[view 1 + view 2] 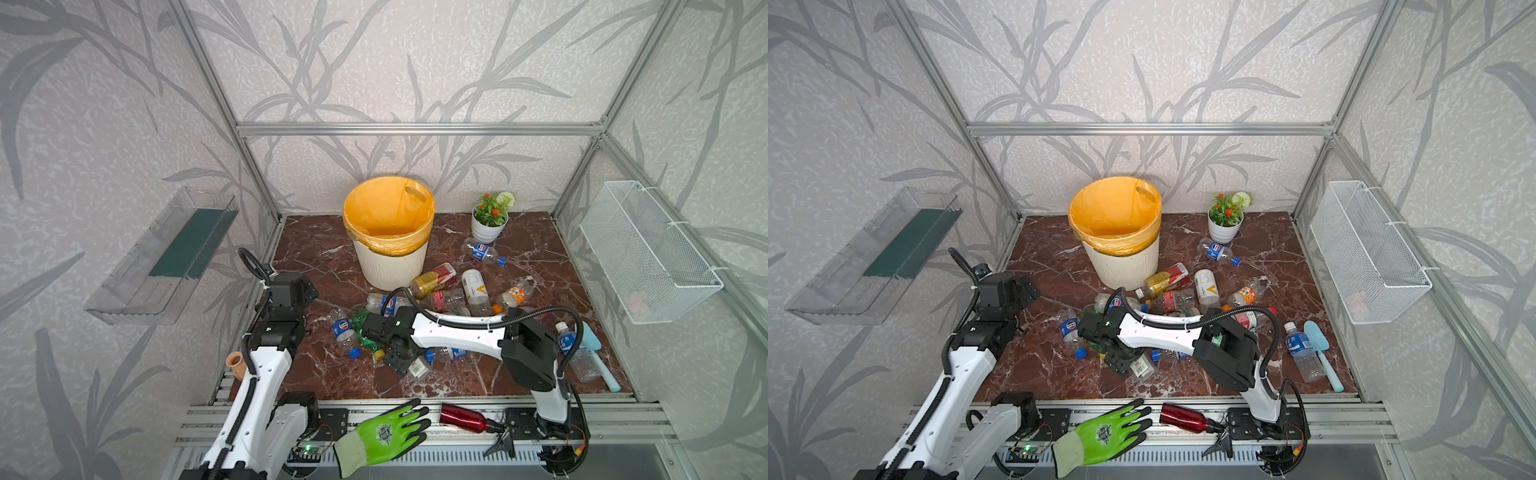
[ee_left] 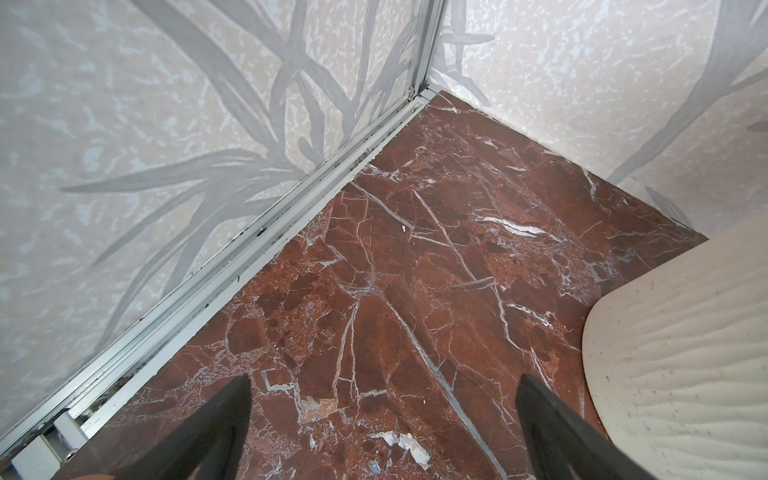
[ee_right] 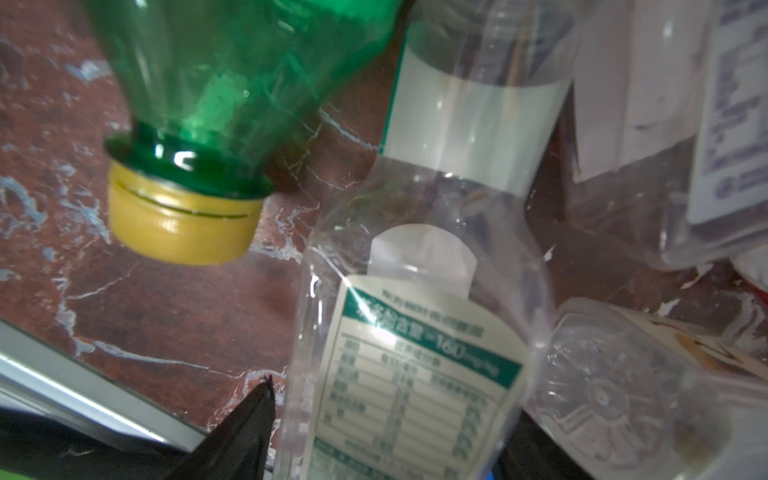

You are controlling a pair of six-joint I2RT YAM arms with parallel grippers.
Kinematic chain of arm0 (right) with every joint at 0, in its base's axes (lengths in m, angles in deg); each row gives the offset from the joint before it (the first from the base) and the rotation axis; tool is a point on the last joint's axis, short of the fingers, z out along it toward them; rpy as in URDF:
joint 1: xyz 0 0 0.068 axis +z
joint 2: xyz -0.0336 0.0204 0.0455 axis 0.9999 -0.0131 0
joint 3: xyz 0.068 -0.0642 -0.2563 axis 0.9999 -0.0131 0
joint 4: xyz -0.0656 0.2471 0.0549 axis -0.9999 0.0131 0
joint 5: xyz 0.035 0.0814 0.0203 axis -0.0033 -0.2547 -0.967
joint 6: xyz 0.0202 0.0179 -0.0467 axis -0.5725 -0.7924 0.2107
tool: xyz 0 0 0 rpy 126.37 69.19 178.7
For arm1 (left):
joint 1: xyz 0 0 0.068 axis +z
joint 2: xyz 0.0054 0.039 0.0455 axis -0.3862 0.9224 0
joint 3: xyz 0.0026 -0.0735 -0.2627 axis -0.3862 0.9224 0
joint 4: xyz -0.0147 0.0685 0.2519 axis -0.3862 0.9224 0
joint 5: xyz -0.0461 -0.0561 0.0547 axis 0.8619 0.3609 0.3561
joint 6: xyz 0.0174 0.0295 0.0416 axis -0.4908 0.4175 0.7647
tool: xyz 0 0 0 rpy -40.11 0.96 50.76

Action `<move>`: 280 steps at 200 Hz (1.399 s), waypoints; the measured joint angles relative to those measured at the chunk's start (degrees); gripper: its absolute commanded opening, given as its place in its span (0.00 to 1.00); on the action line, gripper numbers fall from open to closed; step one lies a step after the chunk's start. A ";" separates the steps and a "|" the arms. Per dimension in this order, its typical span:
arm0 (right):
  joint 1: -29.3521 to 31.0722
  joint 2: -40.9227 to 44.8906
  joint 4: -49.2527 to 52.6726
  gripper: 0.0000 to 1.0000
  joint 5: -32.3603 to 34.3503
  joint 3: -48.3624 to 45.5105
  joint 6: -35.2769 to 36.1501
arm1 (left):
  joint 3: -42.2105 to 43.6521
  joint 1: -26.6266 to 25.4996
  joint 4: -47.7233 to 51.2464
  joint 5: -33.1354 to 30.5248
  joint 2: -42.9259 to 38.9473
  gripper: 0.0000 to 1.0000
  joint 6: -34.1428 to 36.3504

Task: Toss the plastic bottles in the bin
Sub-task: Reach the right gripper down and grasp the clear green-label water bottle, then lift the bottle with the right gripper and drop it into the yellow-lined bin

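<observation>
Right jaws: partly apart, set either side of a clear bottle (image 3: 415, 353) with a green-and-white label. One black finger (image 3: 245, 432) sits just beside its wall. I cannot tell whether the bottle is actually pinched.
Left jaws: spread wide with nothing between them, over bare desk (image 2: 374, 249) by the left edge, with the bin (image 2: 685, 353) just beside.
Clear bottle: on its side close to the desk's near edge, roughly midway along, under the wrist of the right arm (image 1: 457, 332).
Neighbours: a green bottle (image 3: 232, 62) with a yellow cap (image 3: 183, 212) lies just beside it. More see-through bottles crowd its other side.
Other plastic bottles (image 1: 473, 286): a loose heap between the arm and the bin, one near the flower pot (image 1: 488, 228), and one by the right edge.
Bin position: upright toward the far edge, well apart from the clear bottle. No bottle shows inside its orange liner (image 1: 386, 208).
Progress: as I judge it, this is a first pick and almost the whole task remains.
Risk, slip: the thin, smooth wall may buckle or squirt out if the jaws close off-centre.
Risk, drag: lifting may roll the green bottle and its neighbours toward the near edge.
Risk, rim: the bin stands tall, so a low carry could strike it or drop the bottle outside.
Risk, arms: the left arm waits beside the bin, though out of the likely path.
Risk, wrong item: the red metal bottle (image 1: 463, 417) beyond the near edge must stay out.
</observation>
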 measured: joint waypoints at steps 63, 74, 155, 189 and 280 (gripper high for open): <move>0.00 -3.39 2.19 0.64 0.57 2.51 0.02 | 0.00 0.00 0.35 0.00 0.00 0.99 -0.24; 0.00 -3.39 2.27 0.61 0.63 2.51 0.04 | 0.00 0.00 0.39 -0.02 0.00 0.99 -0.35; 0.00 0.98 2.56 0.52 2.10 2.40 -1.88 | 0.02 0.00 0.39 0.48 -0.33 0.99 -1.33; 0.00 13.75 -2.03 0.52 3.10 -1.22 -1.92 | 0.68 0.00 0.61 0.46 -0.33 0.99 -2.21; -3.65 59.76 -41.97 0.54 14.01 -25.22 14.32 | 0.83 -0.07 2.56 4.37 -3.48 0.99 -3.19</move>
